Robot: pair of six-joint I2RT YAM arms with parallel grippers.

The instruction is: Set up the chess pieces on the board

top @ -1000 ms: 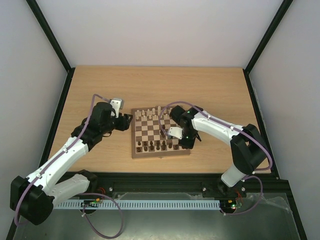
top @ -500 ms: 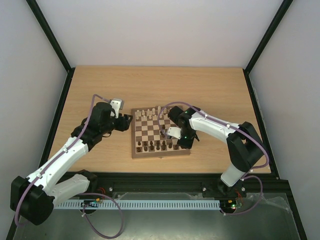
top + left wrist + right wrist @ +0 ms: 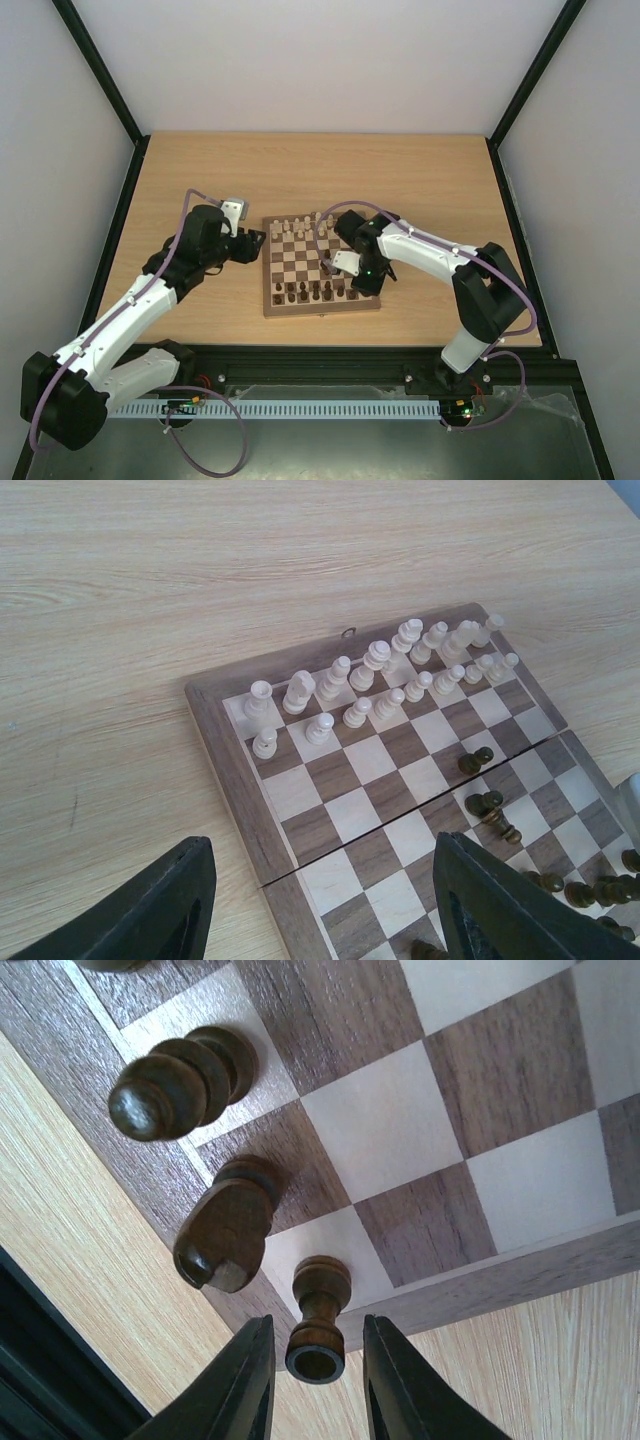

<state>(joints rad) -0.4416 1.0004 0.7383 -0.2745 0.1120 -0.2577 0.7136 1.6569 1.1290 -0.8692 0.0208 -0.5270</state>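
Observation:
The board (image 3: 322,308) lies mid-table. Cream pieces (image 3: 300,228) stand in two rows along its far side, dark pieces (image 3: 315,291) along the near side. My right gripper (image 3: 370,284) is over the board's near right corner. In the right wrist view its fingers (image 3: 318,1325) stand open on either side of an upright dark rook (image 3: 318,1310) on the corner square, with a gap on each side. A dark knight (image 3: 225,1230) stands on the square beside it. My left gripper (image 3: 256,243) hovers open and empty over the board's left edge (image 3: 215,740).
In the left wrist view the cream pieces (image 3: 380,675) fill two rows, and a few dark pieces (image 3: 490,805) stand or lie near the middle right. Another dark piece (image 3: 165,1085) stands beyond the knight. Bare wooden table (image 3: 200,180) surrounds the board.
My right gripper and wrist have shifted slightly left over the board's near right corner. The left arm has not moved.

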